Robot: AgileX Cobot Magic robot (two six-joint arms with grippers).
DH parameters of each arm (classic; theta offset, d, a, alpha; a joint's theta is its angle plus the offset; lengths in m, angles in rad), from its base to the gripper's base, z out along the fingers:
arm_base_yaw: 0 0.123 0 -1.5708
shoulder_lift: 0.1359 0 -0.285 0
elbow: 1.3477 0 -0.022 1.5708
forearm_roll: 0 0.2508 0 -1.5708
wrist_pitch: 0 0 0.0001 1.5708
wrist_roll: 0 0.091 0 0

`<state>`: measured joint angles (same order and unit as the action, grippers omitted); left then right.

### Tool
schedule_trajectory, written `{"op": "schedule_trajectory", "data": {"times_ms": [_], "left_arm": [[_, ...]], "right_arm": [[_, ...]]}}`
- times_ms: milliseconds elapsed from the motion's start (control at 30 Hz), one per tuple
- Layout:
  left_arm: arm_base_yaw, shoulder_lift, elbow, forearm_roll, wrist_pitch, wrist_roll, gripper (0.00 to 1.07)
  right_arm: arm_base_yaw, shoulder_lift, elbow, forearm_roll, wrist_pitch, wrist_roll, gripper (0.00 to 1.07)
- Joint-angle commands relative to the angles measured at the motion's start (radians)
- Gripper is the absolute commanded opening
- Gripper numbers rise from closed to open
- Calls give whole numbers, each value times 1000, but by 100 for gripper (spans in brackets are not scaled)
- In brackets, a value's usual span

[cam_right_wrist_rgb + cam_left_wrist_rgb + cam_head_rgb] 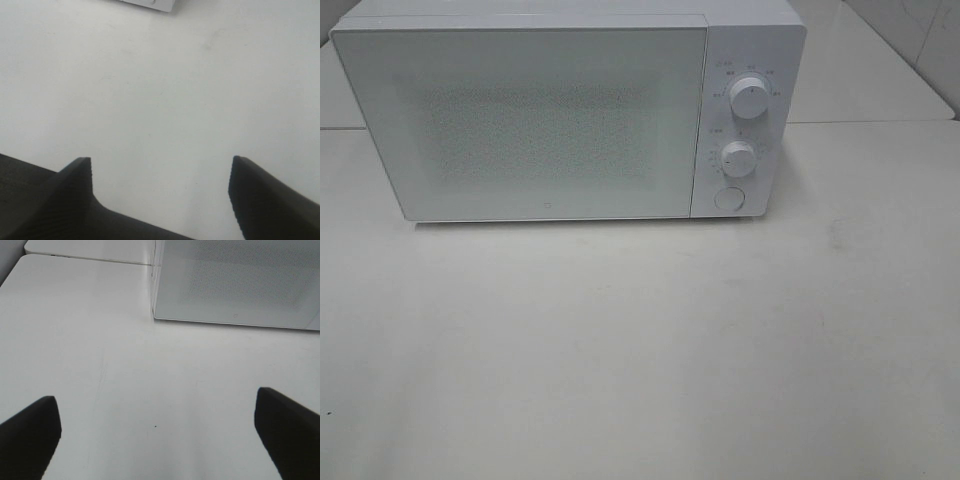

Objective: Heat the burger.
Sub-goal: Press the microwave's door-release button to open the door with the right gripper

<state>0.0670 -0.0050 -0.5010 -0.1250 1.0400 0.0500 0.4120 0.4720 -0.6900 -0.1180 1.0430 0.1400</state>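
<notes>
The burger shows in no view. It may lie behind the closed door (520,120) of the microwave (550,110), but the frosted panel hides whatever is inside, so I cannot tell.

The microwave stands at 12 o'clock on the table (640,350). On its panel, toward 1 o'clock, are the upper knob (749,97), the lower knob (739,157) and, under them, the round button (728,198). The left hand (157,405) hangs over bare table facing the microwave's 9 o'clock corner, fingers apart and holding nothing. The right hand (161,162) is likewise spread and empty, nearer 5 o'clock.

The main risk, as I judge it, is starting the microwave with no burger inside, since its place is unconfirmed. A wide-open hand may also slip off a small smooth knob or turn it too far. A hard push on the button could slide the light microwave back on the slick table. If the button releases the door, it may swing into the left hand.
</notes>
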Motion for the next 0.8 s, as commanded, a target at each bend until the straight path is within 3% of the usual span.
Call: {"op": "schedule_trajectory", "data": {"times_ms": [33,300,367,533,800], "left_arm": [[4,-25,6,-9,-5,-7,98],[4,-25,6,-9,-5,-7,98],[4,-25,6,-9,-5,-7,98],[4,-25,6,-9,-5,-7,98],[4,-25,6,-9,-5,-7,98]], "right_arm": [[-4,-86,51,-11,34,-9,75],[-10,-215,165,-8,24,9,75],[-18,-228,170,-3,14,9,75],[-141,-321,179,-2,-4,1,75],[-167,-458,179,-9,-4,1,75]]}}
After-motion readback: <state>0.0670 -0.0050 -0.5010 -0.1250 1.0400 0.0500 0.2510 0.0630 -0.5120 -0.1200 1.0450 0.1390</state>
